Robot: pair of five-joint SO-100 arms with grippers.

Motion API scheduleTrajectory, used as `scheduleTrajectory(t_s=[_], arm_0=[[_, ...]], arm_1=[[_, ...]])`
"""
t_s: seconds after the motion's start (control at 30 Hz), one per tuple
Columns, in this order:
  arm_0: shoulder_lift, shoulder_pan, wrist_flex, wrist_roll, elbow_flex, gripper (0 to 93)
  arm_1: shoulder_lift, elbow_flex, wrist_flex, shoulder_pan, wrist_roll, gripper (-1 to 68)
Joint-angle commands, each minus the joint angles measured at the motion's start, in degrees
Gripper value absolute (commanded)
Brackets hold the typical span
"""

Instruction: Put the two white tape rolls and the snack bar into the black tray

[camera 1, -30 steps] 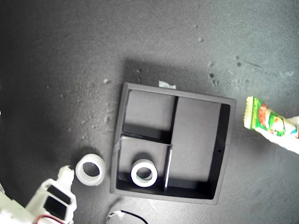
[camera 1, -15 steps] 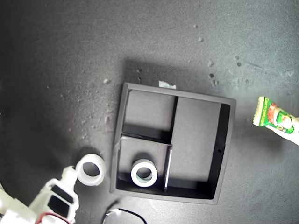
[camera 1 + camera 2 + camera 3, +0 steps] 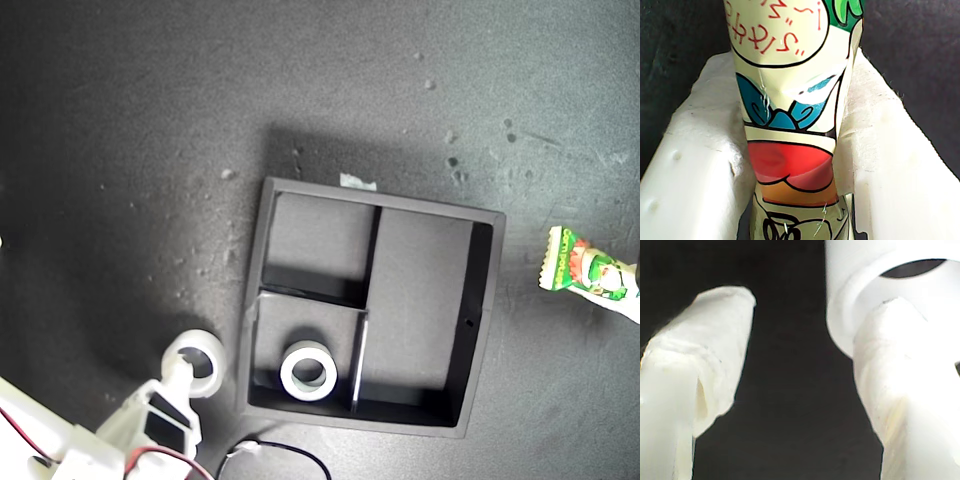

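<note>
Dark, dusty tabletop (image 3: pixel 150 120) carries the black tray (image 3: pixel 484 300); one tape roll (image 3: pixel 308 370) lies in its 7 o'clock section. My second gripper (image 3: pixel 790 365), jaws apart, reaches for the other roll (image 3: pixel 197 362) outside. My first gripper (image 3: pixel 795 165) clamps the snack bar (image 3: pixel 588 275) at 3 o'clock, ready for carrying.

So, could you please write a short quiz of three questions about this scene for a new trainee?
1. True or false: one tape roll already lies inside the black tray.
2. What does my first gripper hold?
A. a tape roll
B. the snack bar
C. nothing
3. In the exterior view, on which side of the tray is the other tape roll, beside my second gripper?

Key:
1. True, in a small section.
2. B.
3. The exterior view's left, outside the tray.
</note>
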Motion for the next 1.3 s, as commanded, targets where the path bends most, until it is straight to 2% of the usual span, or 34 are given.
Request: scheduleTrajectory(t_s=[0.0,0.27,0.5,0.67,0.77,0.9,1.07,1.2,1.27], arm_0=[[0.3,-1.1,-0.7,1.2,-0.5,15.4],[-6.1,-1.8,-3.3,3.1,-4.4,14.5],[-12.6,-2.8,-2.0,1.6,-8.4,1.3],[-11.7,-3.2,0.2,2.5,-9.1,0.0],[-11.0,-2.7,3.3,3.1,-10.2,0.0],[-7.4,-2.2,7.5,4.2,-11.2,0.0],[-1.8,-2.7,15.3,4.9,-15.7,0.0],[6.9,-6.5,15.4,8.5,-12.4,0.0],[11.3,-9.9,15.4,11.7,-10.8,0.0]], arm_1=[[0.4,0.4,-2.4,-0.8,-1.1,-0.4],[1.2,2.1,-1.4,-1.1,-0.7,-0.4],[0.8,0.4,0.3,0.6,8.8,-0.1],[0.3,-1.8,1.5,1.1,15.0,1.4],[0.1,-1.8,2.8,0.9,16.0,0.0],[0.1,-1.1,-1.1,5.3,-4.7,-0.6],[0.2,-4.6,0.2,13.0,-33.8,-0.6],[0.1,-6.8,-5.8,17.5,-59.5,-0.7],[0.1,-8.2,-9.0,17.7,-73.8,-0.7]])
